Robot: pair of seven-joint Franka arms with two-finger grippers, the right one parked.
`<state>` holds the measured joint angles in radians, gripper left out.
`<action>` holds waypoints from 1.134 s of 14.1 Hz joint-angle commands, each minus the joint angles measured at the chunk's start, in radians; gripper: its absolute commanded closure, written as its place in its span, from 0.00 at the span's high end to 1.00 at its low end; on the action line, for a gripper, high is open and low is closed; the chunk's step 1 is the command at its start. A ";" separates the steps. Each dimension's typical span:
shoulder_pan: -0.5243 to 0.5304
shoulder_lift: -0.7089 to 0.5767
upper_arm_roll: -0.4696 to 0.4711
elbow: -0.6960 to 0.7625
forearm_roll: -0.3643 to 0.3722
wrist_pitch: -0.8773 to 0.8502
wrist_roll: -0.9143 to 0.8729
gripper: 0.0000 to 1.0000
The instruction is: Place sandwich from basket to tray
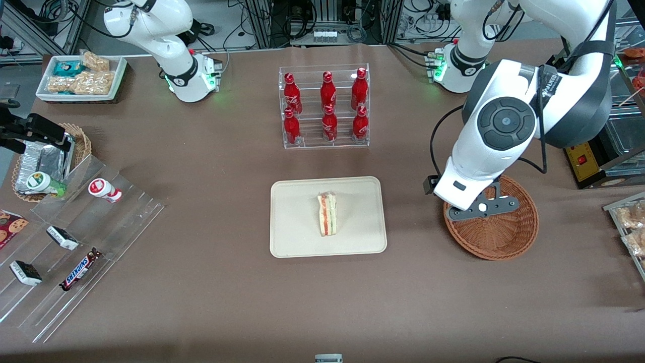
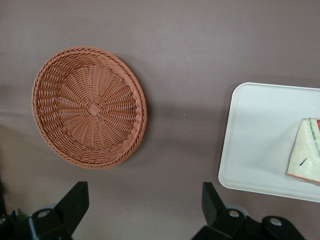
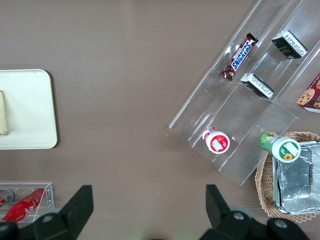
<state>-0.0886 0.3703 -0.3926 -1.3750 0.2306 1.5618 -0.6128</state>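
The sandwich lies on the tray, near its centre. The basket sits on the tabletop, toward the working arm's end, well apart from the tray. The gripper hangs above bare table between the basket and the tray, jaws spread wide, holding nothing. The basket interior shows bare wicker.

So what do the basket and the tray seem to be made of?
The basket looks like brown woven wicker, with strands circling its rim. The tray seems matte cream plastic or pulp, smooth and plain. The gripper, open, hangs above bare table between them.
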 commanded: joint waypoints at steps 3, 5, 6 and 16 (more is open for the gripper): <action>0.047 -0.025 0.000 -0.029 -0.005 -0.005 0.018 1.00; 0.087 -0.031 0.000 -0.027 -0.007 -0.011 0.024 1.00; 0.119 -0.046 -0.003 -0.027 -0.014 -0.020 0.050 1.00; 0.208 -0.183 0.163 -0.033 -0.146 -0.127 0.503 1.00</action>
<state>0.1164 0.2512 -0.3137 -1.3807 0.1501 1.4546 -0.2270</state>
